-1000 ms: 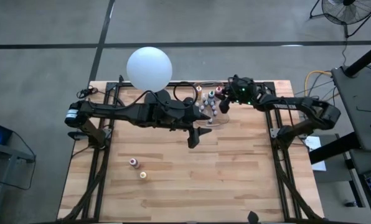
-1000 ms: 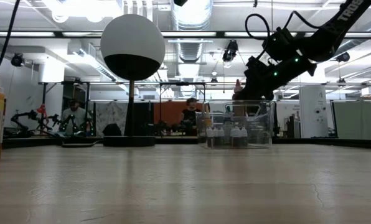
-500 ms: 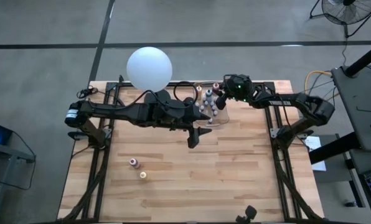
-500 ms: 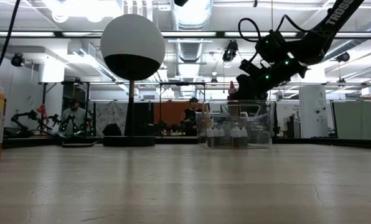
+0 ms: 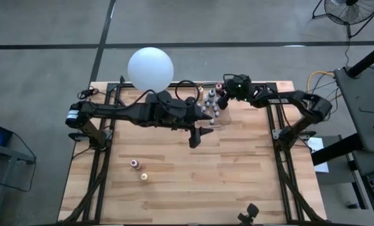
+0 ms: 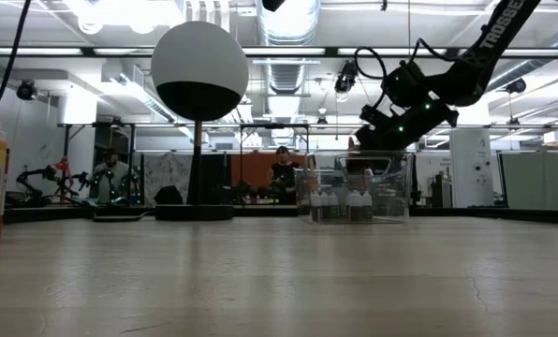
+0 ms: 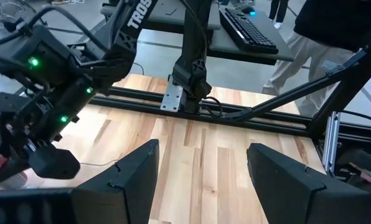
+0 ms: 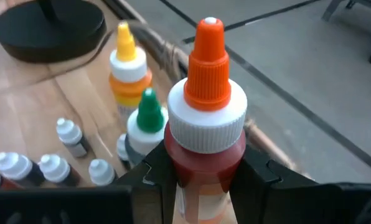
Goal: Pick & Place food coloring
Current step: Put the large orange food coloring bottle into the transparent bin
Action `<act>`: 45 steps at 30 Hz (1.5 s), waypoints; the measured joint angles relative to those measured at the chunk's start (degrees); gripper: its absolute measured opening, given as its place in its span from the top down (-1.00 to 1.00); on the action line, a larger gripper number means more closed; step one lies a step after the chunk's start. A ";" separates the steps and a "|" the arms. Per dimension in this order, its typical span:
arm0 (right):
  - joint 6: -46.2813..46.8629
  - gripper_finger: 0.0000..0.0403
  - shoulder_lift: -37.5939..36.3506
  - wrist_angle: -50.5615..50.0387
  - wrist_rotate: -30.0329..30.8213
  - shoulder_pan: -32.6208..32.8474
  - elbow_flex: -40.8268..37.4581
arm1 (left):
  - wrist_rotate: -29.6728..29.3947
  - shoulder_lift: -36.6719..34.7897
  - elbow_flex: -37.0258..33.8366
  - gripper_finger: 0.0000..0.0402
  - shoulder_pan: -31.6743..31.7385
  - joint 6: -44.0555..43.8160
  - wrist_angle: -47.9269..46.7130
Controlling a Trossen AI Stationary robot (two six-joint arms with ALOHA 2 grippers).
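The right gripper is clamped on a red bottle, upright with its orange cap up, held above the clear bin near the counter's far edge; the left gripper stands apart, empty, just beside the bin.

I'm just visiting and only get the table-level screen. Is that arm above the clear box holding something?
Observer: Yes. The right gripper is shut on a red bottle with an orange cap.
Visitor: Where's the other arm?
Observer: The left gripper hangs open over bare wood, beside the clear box.
Visitor: Any bottles outside the box?
Observer: Two small bottles sit well away from it, on the left arm's side of the table.
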 joint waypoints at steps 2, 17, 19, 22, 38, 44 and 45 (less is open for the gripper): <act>-0.46 0.50 1.08 0.00 -0.02 0.00 -0.04 | 0.27 0.00 0.01 -0.07 0.19 0.00 0.02; -0.78 0.50 3.20 4.17 2.56 -0.58 -0.09 | 2.12 0.04 0.01 -0.07 1.08 0.15 0.02; -0.69 0.47 3.20 4.15 2.56 -0.68 -0.09 | 2.12 0.04 0.01 -0.07 1.19 0.24 0.04; -0.33 0.38 3.18 3.91 2.56 -0.63 -0.09 | 2.36 0.04 0.01 -0.07 1.32 0.24 0.06; -0.16 0.28 3.50 3.85 3.89 -0.68 -0.09 | 2.45 0.04 0.01 -0.07 1.46 0.22 0.04; 0.03 0.24 3.52 3.85 3.87 -0.68 -0.09 | 2.45 0.04 0.01 -0.07 1.51 0.22 0.04; 0.03 0.22 3.53 3.85 3.86 -0.68 -0.09 | 2.45 0.04 0.01 -0.07 1.54 0.22 0.04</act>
